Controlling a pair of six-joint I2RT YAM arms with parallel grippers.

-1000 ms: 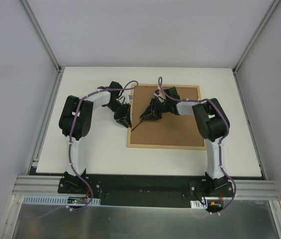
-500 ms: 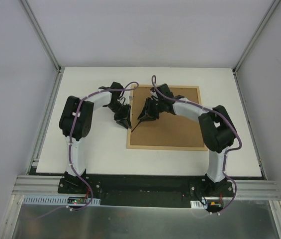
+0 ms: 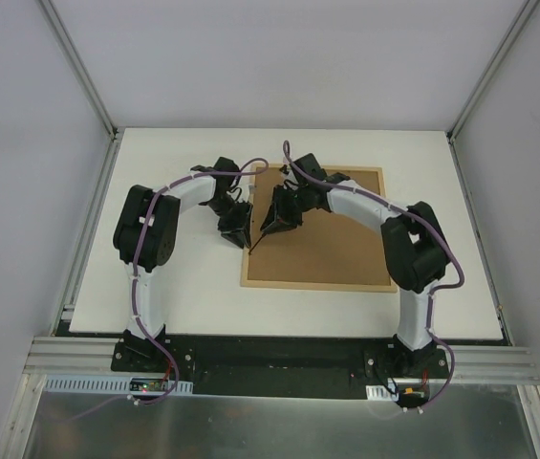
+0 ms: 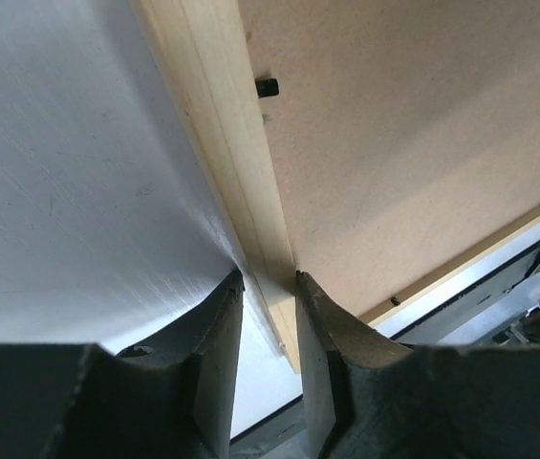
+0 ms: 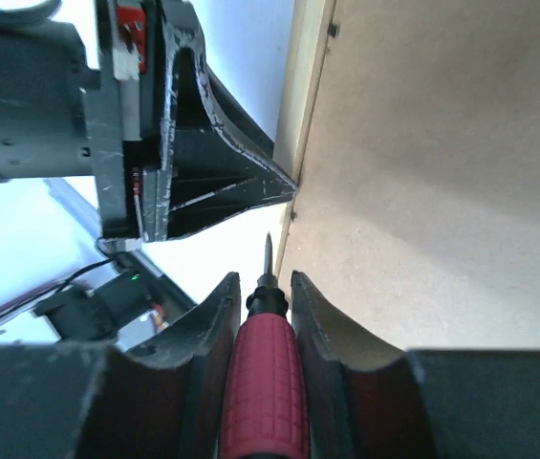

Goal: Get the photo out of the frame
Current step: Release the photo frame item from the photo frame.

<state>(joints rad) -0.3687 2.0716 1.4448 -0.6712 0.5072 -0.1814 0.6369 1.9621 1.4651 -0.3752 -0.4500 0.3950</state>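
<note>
**Frame lying back-up, both grippers at its left edge**

The frame (image 3: 327, 244) lies flat on the white table (image 3: 183, 292), brown back upward, right of centre. The left gripper (image 4: 268, 277) straddles the frame's left wooden rail (image 4: 217, 134), its fingertips slightly open on both sides. The right gripper (image 5: 262, 279) grasps a red-handled screwdriver (image 5: 262, 382), whose tip points at the same rail, just beside the left gripper.
</note>
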